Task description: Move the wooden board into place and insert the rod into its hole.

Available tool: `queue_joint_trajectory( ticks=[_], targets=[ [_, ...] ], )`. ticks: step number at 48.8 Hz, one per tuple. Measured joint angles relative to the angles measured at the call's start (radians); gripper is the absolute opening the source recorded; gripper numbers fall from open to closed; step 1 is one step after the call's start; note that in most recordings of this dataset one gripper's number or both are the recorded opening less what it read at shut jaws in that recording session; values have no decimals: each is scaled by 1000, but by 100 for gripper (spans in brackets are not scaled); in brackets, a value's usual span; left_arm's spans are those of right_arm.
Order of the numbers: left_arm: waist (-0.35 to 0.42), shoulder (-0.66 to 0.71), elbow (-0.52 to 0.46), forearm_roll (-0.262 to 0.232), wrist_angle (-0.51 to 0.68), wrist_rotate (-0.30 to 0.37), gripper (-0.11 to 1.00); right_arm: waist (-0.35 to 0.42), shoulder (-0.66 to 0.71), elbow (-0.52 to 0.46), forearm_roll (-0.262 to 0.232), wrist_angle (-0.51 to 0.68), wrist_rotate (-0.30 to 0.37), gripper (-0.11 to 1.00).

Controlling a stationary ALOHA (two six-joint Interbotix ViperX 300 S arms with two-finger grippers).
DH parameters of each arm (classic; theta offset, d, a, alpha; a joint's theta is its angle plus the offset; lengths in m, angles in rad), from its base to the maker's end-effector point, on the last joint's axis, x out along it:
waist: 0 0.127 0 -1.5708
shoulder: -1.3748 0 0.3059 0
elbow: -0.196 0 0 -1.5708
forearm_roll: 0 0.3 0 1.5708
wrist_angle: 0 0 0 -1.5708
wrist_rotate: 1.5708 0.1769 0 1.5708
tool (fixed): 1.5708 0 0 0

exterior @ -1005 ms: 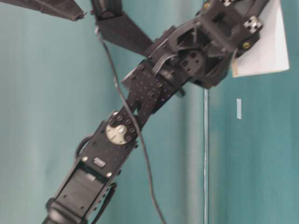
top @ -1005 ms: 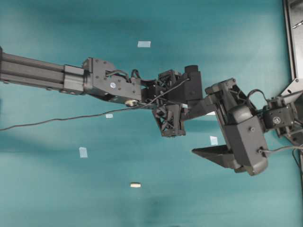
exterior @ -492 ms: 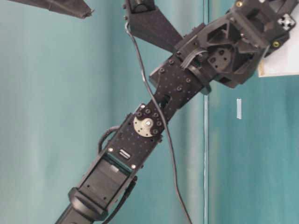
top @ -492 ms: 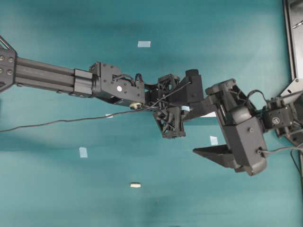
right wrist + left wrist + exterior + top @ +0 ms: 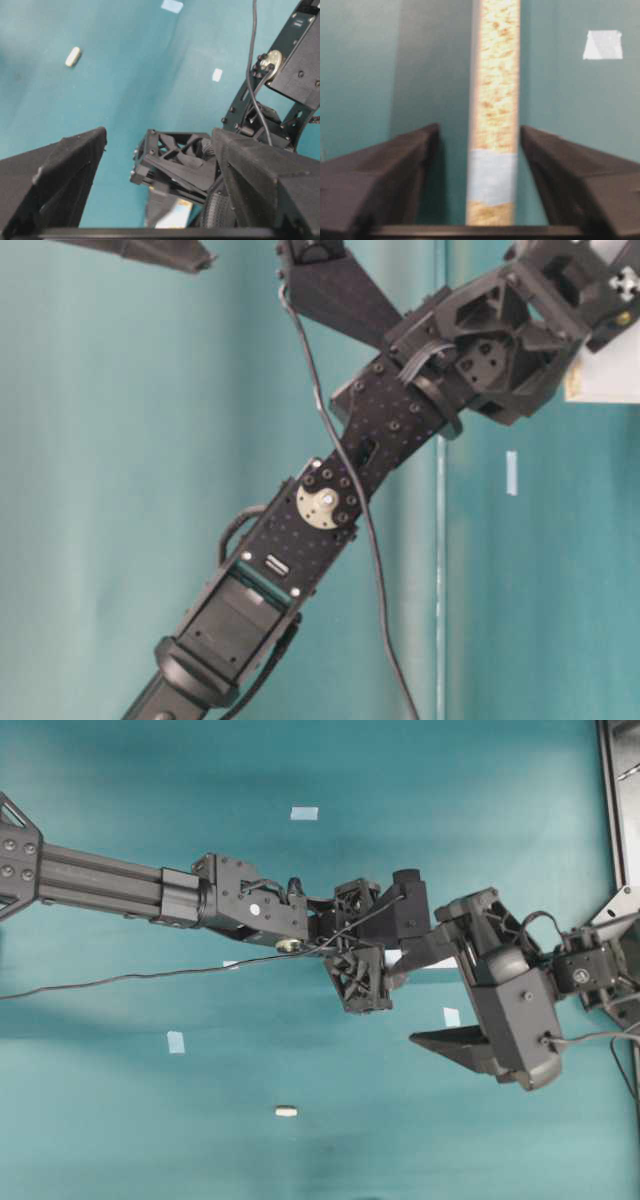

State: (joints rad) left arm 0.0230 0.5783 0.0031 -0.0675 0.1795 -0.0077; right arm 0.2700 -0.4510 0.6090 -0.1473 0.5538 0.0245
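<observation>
The wooden board (image 5: 495,75), a pale speckled strip with a light-blue tape patch, runs straight up the left wrist view. My left gripper (image 5: 479,130) is open around it, with a teal gap on each side of the strip. From overhead only a sliver of the board (image 5: 446,962) shows beneath the two arms. Its white end (image 5: 610,385) shows at table level. My right gripper (image 5: 160,135) hangs wide open above the left gripper's body, holding nothing. The rod (image 5: 286,1111) lies alone on the mat, also seen as the rod (image 5: 73,56) in the right wrist view.
Pale-blue tape squares dot the teal mat (image 5: 304,813) (image 5: 176,1041) (image 5: 452,1016). A dark metal frame (image 5: 615,800) stands along the right edge. The left arm's cable (image 5: 120,978) trails across the mat. Both arms crowd the centre right.
The left jaws have opened off the board. The left arm lowered a little, then held. The right arm hardly moved.
</observation>
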Motion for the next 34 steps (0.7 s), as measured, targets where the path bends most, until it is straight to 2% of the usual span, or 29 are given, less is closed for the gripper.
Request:
queue_joint_trajectory(
  ticks=[4, 13, 25, 30, 34],
  targets=[
    [0, 0, -3, 2, 0, 0, 75, 0, -5, 6, 0, -2, 0, 99],
    [0, -34, 28, 2, 20, 0, 75, 0, -8, 9, 0, -2, 0, 99],
    [-9, -161, 204, 2, 8, -8, 75, 0, -9, 21, 0, -2, 0, 99],
    [-18, -192, 270, 0, -37, -9, 74, 0, -9, 21, 0, -2, 0, 99],
    [-28, -204, 327, 2, -117, -9, 74, -2, -8, 21, -2, 0, 0, 99]
  ],
)
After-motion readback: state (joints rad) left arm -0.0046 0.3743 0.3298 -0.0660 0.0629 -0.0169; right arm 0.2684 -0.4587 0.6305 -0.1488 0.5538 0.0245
